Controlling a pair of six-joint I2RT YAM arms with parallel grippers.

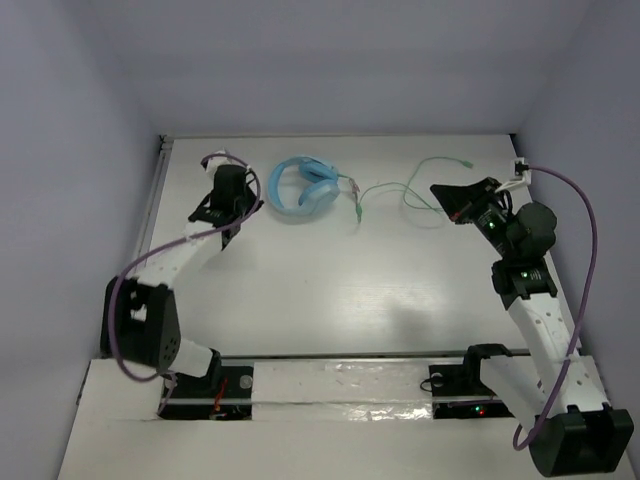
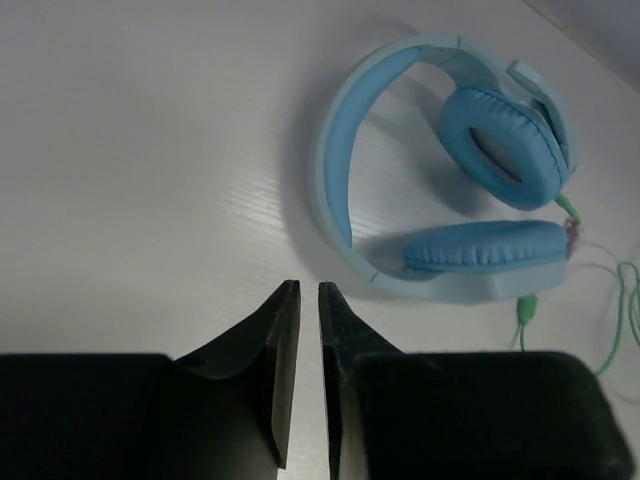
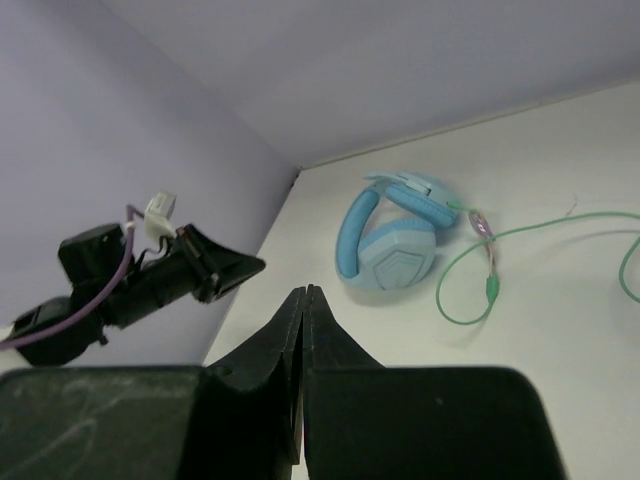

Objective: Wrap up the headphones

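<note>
The white table (image 1: 330,290) carries everything, and the 2 arms reach from its near edge toward the far side. The headphones (image 1: 318,192) lie flat on the far part of the table, left of centre. Their headband curves toward the left arm and both earcups sit on the side toward the right arm.

The left gripper (image 2: 308,300) is near the headband and not touching it. Its fingers are drawn almost together with only a thin slit between them, and they hold nothing. The right gripper (image 3: 303,300) is pressed fully together, also holding nothing, and sits well apart from the headset.

The thin green cable (image 3: 560,221) leaves the earcups and trails in loose loops toward the right arm, so its long run lies left to right between the 2 grippers. The left arm is therefore nearer the headset and the right arm nearer the slack cable. By my judgement wrapping has not begun, and the opening likely has the left arm steady the headband while the right gathers cable.
</note>
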